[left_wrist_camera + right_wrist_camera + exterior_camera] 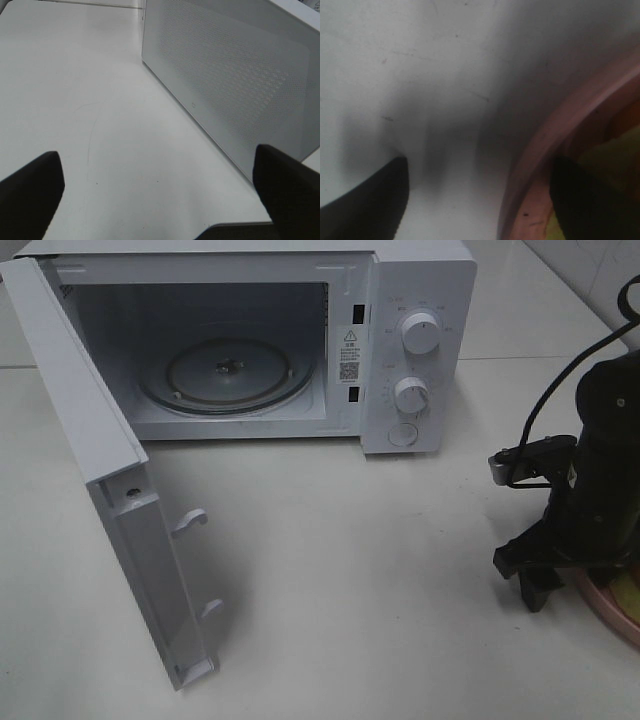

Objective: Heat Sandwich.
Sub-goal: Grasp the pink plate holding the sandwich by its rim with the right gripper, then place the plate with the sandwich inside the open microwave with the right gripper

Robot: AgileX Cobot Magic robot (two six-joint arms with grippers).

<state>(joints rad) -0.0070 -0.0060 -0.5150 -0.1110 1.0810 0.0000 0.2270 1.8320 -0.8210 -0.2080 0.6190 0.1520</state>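
Observation:
The white microwave point(400, 300) stands at the back with its door point(90, 430) swung wide open and the glass turntable point(228, 375) bare. At the right edge of the exterior high view a pink plate point(610, 615) holds the sandwich point(628, 592), of which only a yellowish corner shows. My right gripper point(535, 590) is down at the plate's near-left rim. In the right wrist view it point(480, 200) is open and straddles the plate rim point(545, 145), with one finger point(365, 210) over the table and the other inside the plate by the sandwich point(615, 155). My left gripper point(160, 200) is open and holds nothing.
The open door juts toward the table's front left. Seen from the left wrist, its perforated outer face point(235, 75) lies just ahead of the left gripper. Two dials point(420, 332) sit on the microwave's right panel. Bare white table point(350, 570) lies between microwave and plate.

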